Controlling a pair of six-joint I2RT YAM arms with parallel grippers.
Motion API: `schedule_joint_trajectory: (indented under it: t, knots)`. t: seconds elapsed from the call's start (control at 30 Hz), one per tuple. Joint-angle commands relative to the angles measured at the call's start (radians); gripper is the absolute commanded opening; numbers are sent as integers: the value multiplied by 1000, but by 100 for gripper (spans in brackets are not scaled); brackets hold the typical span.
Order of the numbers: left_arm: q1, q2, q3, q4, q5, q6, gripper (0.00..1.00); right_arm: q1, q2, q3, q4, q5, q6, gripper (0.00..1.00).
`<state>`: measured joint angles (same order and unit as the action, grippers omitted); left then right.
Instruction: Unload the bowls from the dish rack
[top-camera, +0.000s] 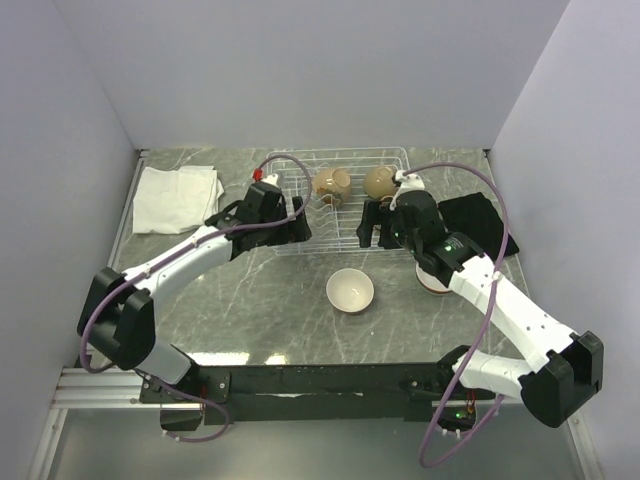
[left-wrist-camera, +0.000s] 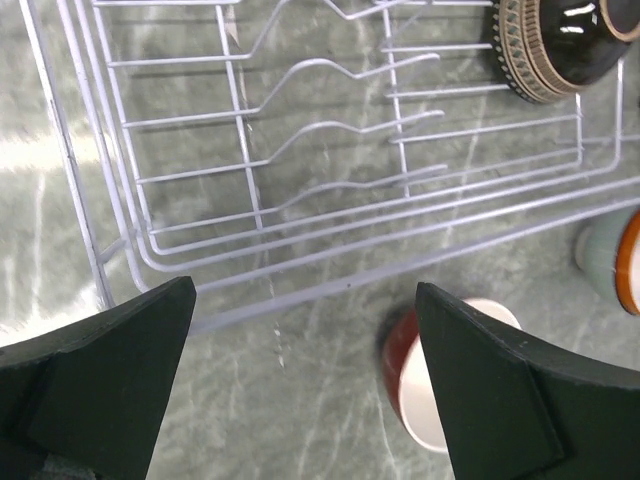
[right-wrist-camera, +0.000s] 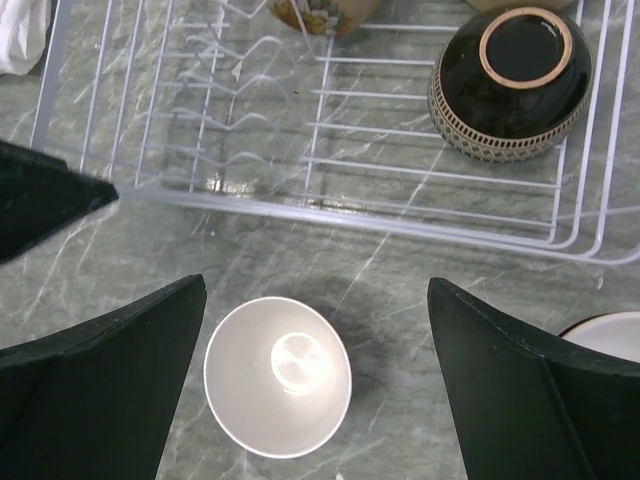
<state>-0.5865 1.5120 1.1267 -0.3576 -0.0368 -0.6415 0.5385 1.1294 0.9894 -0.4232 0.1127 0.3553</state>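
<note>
Both grippers empty with jaws spread wide, you see the left gripper (left-wrist-camera: 305, 290) at the dish rack (left-wrist-camera: 256, 195) edge, right gripper (right-wrist-camera: 317, 290) above a white-lined bowl (right-wrist-camera: 278, 377) on the table (right-wrist-camera: 400, 270), black-brown bowl (right-wrist-camera: 510, 80) overturned in the rack at 1 o'clock.

You will find no readable text, label, brand, number or sign in any view. The band around the dark bowl (right-wrist-camera: 510, 85), at 1 o'clock in the right wrist view, is only a ribbed pattern, not lettering.
</note>
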Motion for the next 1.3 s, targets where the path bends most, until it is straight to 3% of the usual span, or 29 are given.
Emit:
schedule_joint_trajectory:
  t: [0.0, 0.4, 0.67, 1.0, 1.27]
  knots:
    - [-50, -58, -76, -92, 29, -93, 99, -9, 42, 52, 60, 25, -27, 100]
    - [-107, -223, -114, -84, 57, -147, 99, -8, 271, 232, 121, 39, -127, 100]
    - [-85, -442, -83, -159, -173, -96, 100, 21, 496, 426, 150, 120, -211, 100]
    - [209, -588, -284, -133, -202, 41, 99, 98, 811, 710, 115, 309, -326, 100]
    - [284, -680, -462, -2, -313, 143, 100, 120, 1039, 925, 6, 436, -346, 100]
